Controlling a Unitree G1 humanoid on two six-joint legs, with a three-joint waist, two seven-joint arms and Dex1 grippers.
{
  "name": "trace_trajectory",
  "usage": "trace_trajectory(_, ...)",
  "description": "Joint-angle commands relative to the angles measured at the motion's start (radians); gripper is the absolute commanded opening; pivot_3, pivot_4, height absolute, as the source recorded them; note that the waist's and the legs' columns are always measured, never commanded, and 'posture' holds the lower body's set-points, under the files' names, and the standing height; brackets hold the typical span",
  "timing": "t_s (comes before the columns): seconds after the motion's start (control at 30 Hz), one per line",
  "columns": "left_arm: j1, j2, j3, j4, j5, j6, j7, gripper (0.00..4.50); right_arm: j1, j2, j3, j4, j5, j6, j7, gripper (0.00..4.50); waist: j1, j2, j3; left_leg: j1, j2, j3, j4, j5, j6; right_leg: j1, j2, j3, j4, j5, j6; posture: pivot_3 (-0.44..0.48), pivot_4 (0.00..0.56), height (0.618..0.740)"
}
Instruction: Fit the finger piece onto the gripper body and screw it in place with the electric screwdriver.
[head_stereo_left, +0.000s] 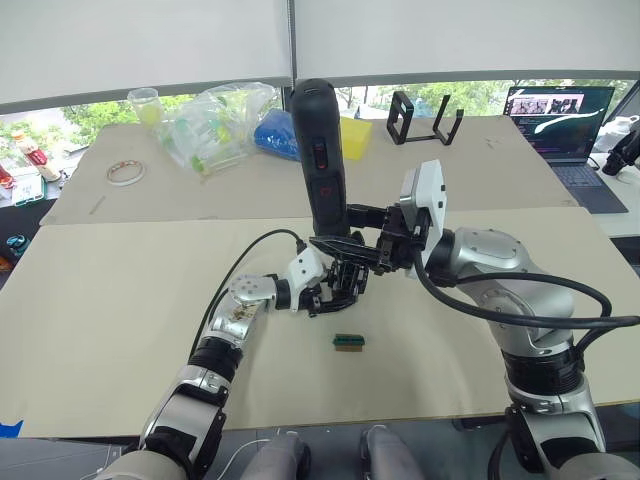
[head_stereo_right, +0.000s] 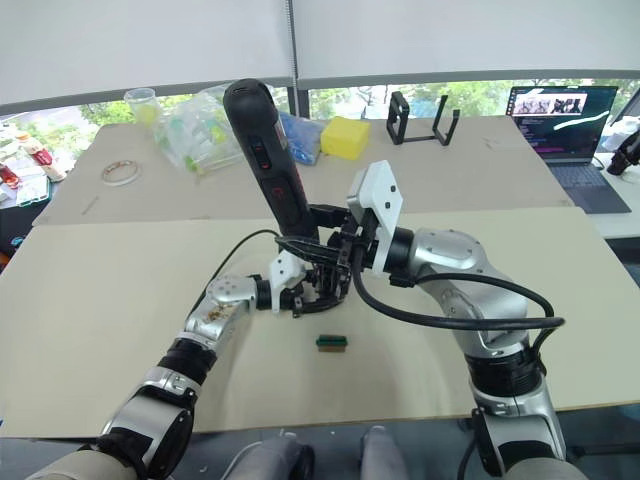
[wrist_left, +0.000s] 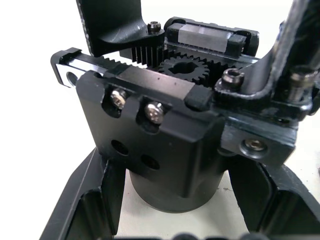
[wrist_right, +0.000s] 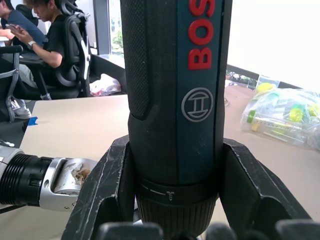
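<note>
The gripper body, a black block with gears on a round base, stands on the beige table, and my left gripper is shut around its base. A black finger rises from its far side. A flat black finger piece stands against the body's screwed bracket. The electric screwdriver, a thick black cylinder with red markings, is held nearly upright directly over the body. My right gripper is shut on its lower barrel. The bit's tip is hidden behind the fingers.
A tiny green-and-brown block lies just in front of the body. On the far table are a black open-frame stand, a yellow block, plastic bags, a tape roll and a laptop. A person sits behind.
</note>
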Motion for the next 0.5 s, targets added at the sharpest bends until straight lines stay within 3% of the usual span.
trace_trajectory(0.03, -0.015, 0.000, 0.016, -0.028, -0.024, -0.005, 0.001, 2.45, -0.014, 0.012, -0.022, -0.028, 0.011, -0.029, -0.008, 1.91, 0.000, 0.000, 0.000, 0.000, 0.000, 0.000, 0.000, 0.000, 0.000, 0.000, 0.000, 0.000, 0.000, 0.000, 0.000, 0.000, 0.150, 0.740)
trace_trajectory(0.5, -0.028, -0.003, 0.016, -0.012, -0.023, -0.007, -0.003, 2.45, 0.022, 0.008, -0.029, -0.034, 0.004, -0.031, -0.024, 1.91, 0.000, 0.000, 0.000, 0.000, 0.000, 0.000, 0.000, 0.000, 0.000, 0.000, 0.000, 0.000, 0.000, 0.000, 0.000, 0.000, 0.150, 0.740)
